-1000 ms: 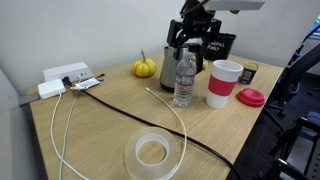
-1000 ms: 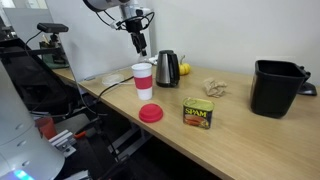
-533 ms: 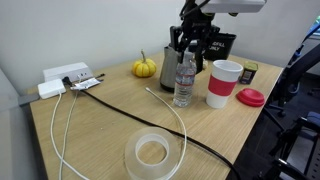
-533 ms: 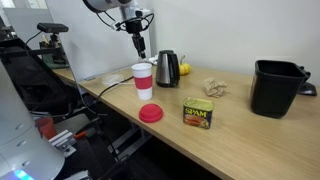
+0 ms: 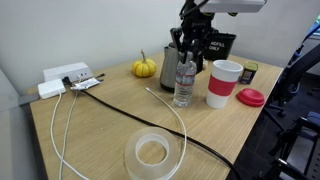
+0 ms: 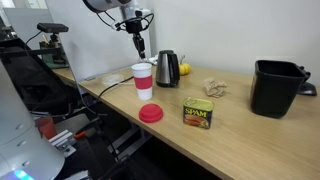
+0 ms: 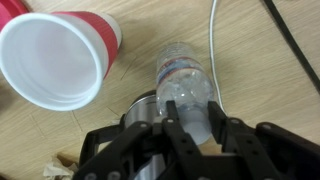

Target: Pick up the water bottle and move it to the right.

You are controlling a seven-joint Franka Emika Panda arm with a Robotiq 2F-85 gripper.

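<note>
The water bottle (image 5: pixel 184 82) is small, clear plastic with a pale label band, and stands upright on the wooden table (image 5: pixel 100 130) in front of the steel kettle (image 5: pixel 168 72). My gripper (image 5: pixel 187 50) reaches down from above and is shut on the bottle's upper part. In the wrist view the two black fingers (image 7: pixel 172 130) press against both sides of the bottle (image 7: pixel 184 85), with my gripper (image 7: pixel 192 125) centred over its top. In an exterior view the gripper (image 6: pixel 139 45) hangs behind the cup (image 6: pixel 143 80), and the bottle is hidden there.
A white cup with a red sleeve (image 5: pixel 224 83) stands close on one side of the bottle, with a red lid (image 5: pixel 250 97) beyond it. A small pumpkin (image 5: pixel 145 67), tape roll (image 5: pixel 152 153), power strip (image 5: pixel 65 78) and cables lie around. A Spam can (image 6: pixel 198 112) and black bin (image 6: pixel 275 88) stand farther along.
The fingers have closed from wide open onto the bottle's upper part. The arm has hardly moved and the bottle stands where it was.
</note>
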